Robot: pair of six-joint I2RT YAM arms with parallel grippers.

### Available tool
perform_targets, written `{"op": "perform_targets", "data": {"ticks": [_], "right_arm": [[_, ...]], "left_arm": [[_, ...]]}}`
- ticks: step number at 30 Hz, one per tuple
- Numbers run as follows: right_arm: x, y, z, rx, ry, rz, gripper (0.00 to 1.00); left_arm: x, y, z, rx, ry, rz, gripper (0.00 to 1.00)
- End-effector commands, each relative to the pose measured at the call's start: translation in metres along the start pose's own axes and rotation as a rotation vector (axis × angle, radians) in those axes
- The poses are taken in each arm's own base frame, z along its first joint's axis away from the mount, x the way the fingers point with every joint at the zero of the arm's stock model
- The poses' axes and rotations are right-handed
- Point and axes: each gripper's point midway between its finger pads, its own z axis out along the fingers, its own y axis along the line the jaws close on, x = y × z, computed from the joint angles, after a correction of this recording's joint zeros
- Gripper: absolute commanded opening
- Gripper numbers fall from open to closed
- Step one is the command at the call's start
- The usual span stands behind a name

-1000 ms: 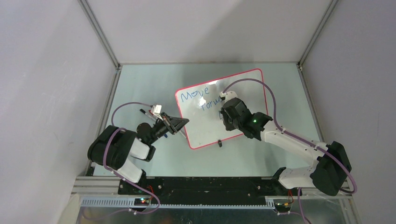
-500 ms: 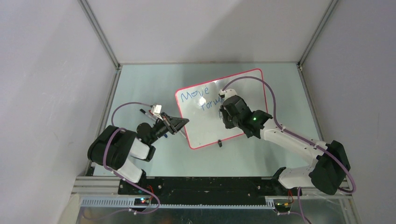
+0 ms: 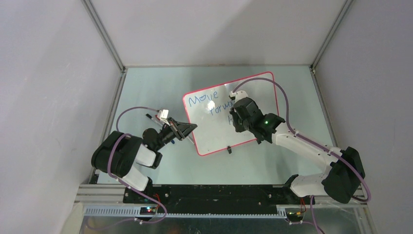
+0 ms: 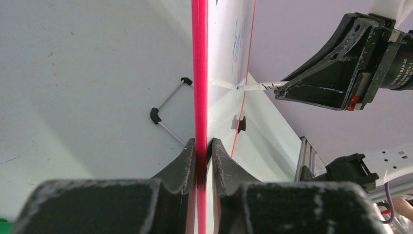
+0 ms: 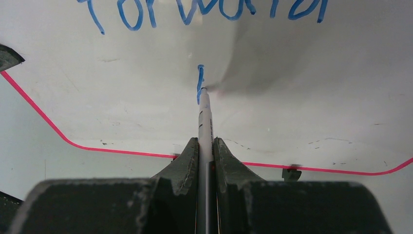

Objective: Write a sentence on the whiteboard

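One glossy, round-cornered whiteboard [image 3: 209, 131], red-rimmed

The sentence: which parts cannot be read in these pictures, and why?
- Top view: the sentence has its second line's end under the right gripper.
- Right wrist view: the top edge cuts "forward"; the first line is outside.
- Left wrist view: the whiteboard is seen edge-on, its writing too slanted to read.
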Motion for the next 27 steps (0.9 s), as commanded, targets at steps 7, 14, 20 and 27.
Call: {"op": "perform_targets", "data": {"ticks": [7,14,20,27], "right_arm": [[-0.024,-0.012,-0.003,0.039,-0.060,0.024,0.00],[-0.016,-0.015,-0.002,0.054,-0.033,0.022,0.00],[-0.012,-0.017,-0.003,0.063,-0.026,0.022,0.00],[-0.004,-0.018,-0.002,0.066,-0.008,0.015,0.00]], "left_arm": [[-0.010,-0.006,0.005,0.027,-0.034,0.082,0.00],[-0.010,-0.006,0.005,0.026,-0.033,0.082,0.00],[-0.010,-0.006,0.005,0.028,-0.033,0.083,0.00],[-0.009,-0.006,0.004,0.027,-0.033,0.082,0.00]]}}
